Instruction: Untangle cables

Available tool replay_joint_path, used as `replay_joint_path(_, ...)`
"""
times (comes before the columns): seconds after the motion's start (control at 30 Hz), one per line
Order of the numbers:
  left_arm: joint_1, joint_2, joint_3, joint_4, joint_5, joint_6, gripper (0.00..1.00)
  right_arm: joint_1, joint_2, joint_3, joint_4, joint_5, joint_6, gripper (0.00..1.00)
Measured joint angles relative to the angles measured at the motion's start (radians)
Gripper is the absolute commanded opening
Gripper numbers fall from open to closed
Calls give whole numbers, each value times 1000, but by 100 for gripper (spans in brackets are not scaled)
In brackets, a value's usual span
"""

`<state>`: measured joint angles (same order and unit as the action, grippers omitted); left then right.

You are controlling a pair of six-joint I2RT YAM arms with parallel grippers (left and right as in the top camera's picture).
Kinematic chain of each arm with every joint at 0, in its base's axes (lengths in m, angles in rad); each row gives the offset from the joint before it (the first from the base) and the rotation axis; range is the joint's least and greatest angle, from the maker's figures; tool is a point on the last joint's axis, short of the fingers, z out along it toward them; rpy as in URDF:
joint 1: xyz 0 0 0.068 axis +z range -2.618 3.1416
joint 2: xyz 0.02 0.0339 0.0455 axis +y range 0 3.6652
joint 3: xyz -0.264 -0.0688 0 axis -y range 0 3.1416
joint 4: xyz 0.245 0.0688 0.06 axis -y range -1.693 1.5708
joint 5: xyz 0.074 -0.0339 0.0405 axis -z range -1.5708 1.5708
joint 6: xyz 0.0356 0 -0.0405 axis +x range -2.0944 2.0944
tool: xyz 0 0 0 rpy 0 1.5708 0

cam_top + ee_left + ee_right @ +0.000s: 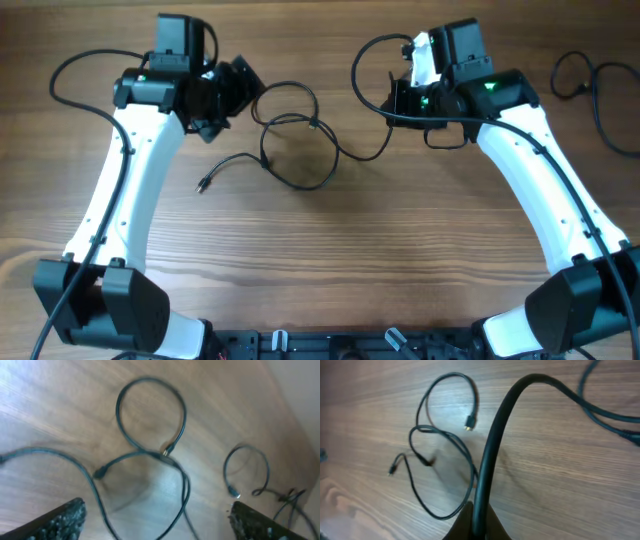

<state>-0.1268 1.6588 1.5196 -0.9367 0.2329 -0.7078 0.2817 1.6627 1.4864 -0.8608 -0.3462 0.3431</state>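
- The thin black metal-tipped cables (313, 123) lie looped over each other on the wooden desk (330, 260), between the arms.
- The left claw (157, 522) hangs wide and empty; the right claw (476, 521) pinches one strand.
- Risk: pulling that strand could cinch the crossing loops into a knot.

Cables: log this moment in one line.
left gripper jaws open, empty | right gripper jaws shut on cable | other cables crossed, not untangled

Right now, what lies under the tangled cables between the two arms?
Only the wooden table shows beneath the cables; nothing else lies inside their loops. Where strands cross, the upper one hides a short piece of the lower.
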Motion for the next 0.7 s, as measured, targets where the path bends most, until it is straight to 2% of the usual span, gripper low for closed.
replay_joint_path(0.13, -84, 0, -5, -67, 4, 72, 76, 0, 0, 0, 0, 35, 0, 4)
replay_joint_path(0.27, -177, 0, -67, -61, 9, 163, 70, 0, 0, 0, -1, 42, 0, 4)
replay_joint_path(0.4, -240, 4, -170, 43, 12, 219, 67, 0, 0, 0, -11, 45, 0, 4)
replay_joint_path(0.43, -262, 8, -222, 129, 11, 233, 68, 0, 0, 0, -13, 45, 0, 4)
replay_joint_path(0.57, -332, 34, -295, 241, 12, 286, 69, 0, 0, 0, -14, 52, 0, 4)
replay_joint_path(0.6, -343, 45, -298, 253, 12, 294, 68, 0, 0, 0, -15, 57, 0, 4)
replay_joint_path(0.67, -378, 93, -299, 284, 12, 319, 55, 0, 0, 0, -18, 68, 0, 4)
replay_joint_path(0.7, -391, 115, -300, 291, 12, 325, 55, 0, 0, 0, -19, 68, 0, 4)
